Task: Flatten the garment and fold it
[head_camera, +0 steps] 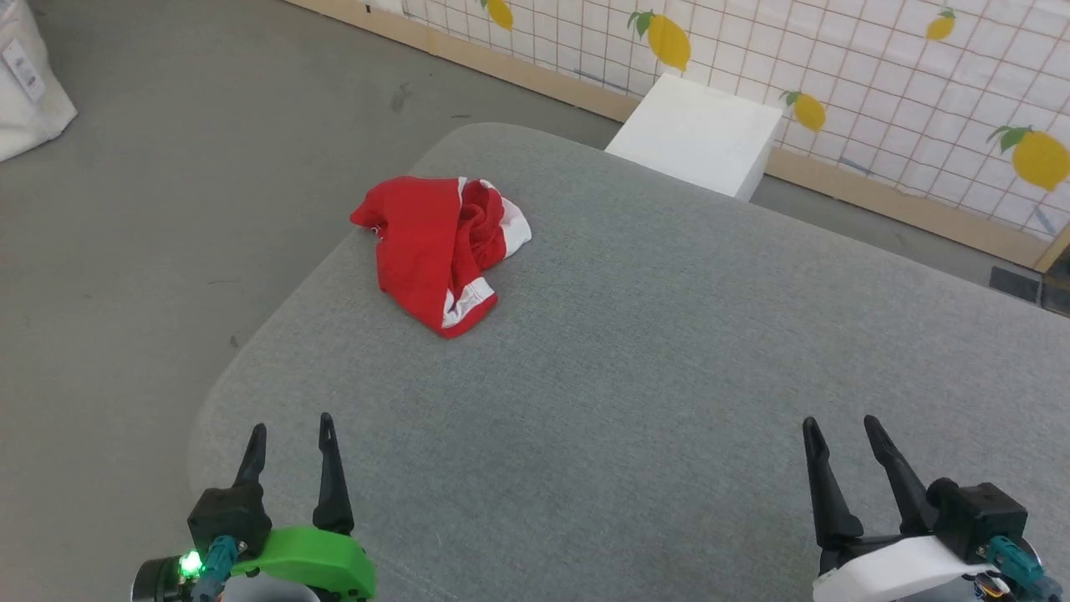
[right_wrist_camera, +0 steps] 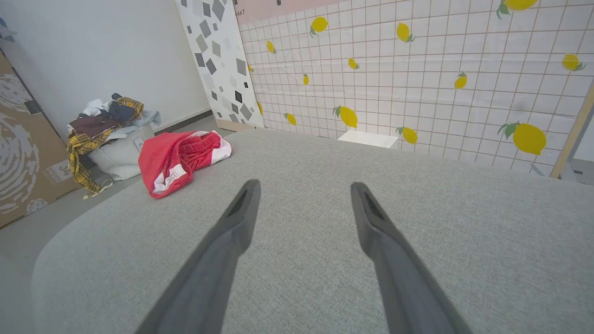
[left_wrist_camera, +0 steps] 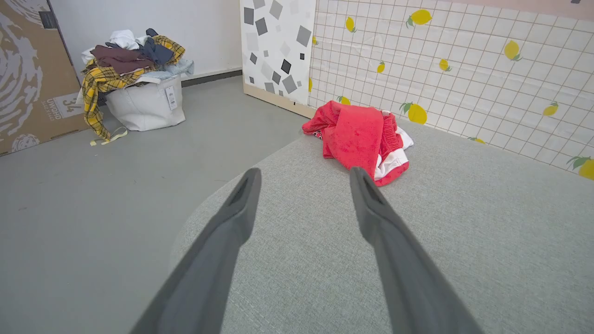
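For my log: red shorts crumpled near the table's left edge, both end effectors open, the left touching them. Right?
No: the head view shows the left end effector well apart from the shorts. They lie crumpled near the table's left edge; the right end effector is open too.

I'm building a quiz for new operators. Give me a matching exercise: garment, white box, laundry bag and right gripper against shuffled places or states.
1. garment
2. white box
3. laundry bag
4. right gripper

A. open, holding nothing
B. crumpled on the table, near its left edge
C. heaped with clothes
D. beyond the table, by the tiled wall

Pairs: 1-B, 2-D, 3-C, 4-A
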